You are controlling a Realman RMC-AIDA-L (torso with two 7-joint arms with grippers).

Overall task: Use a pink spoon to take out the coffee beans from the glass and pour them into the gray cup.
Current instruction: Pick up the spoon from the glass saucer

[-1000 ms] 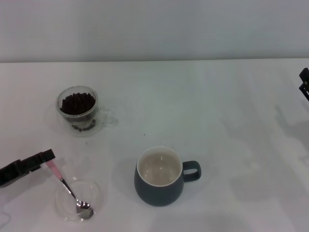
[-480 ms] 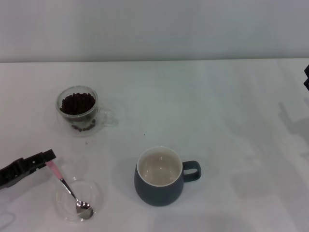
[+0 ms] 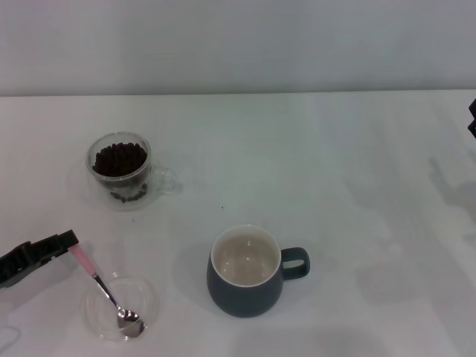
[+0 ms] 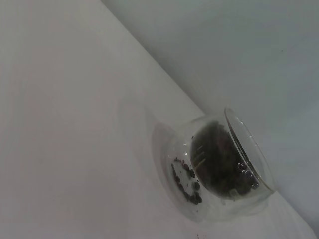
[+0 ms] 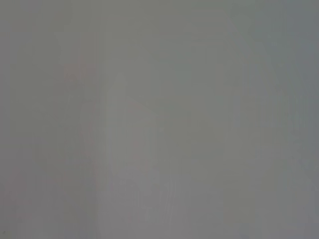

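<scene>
Left gripper: your left gripper (image 3: 67,241) reached in low from the left edge of the head view, its arm lying nearly flat over the table (image 3: 335,223) and its tip at the top end of the pink spoon's handle, to the left of the gray cup. You could not tell whether its fingers were spread or pressed on the handle.
Pink spoon: the pink spoon (image 3: 100,283) leaned with its silver bowl inside a shallow clear dish (image 3: 146,297) just left of the gray cup, and its pink handle slanted up and away toward your gripper tip.
Glass: the glass (image 3: 120,170) stood upright, well behind the gray cup and to its left, with its side handle turned toward the cup's side.
Coffee beans: the coffee beans (image 3: 119,158) filled the glass's inner wall; the left wrist view showed a few more beans low between the glass's two walls.
Gray cup: the gray cup (image 3: 245,290) stood upright, its cream inside bare, its loop handle pointing right.
Right gripper: only a dark sliver of your right gripper (image 3: 471,119) showed, far right of the gray cup; its fingers were out of sight.
</scene>
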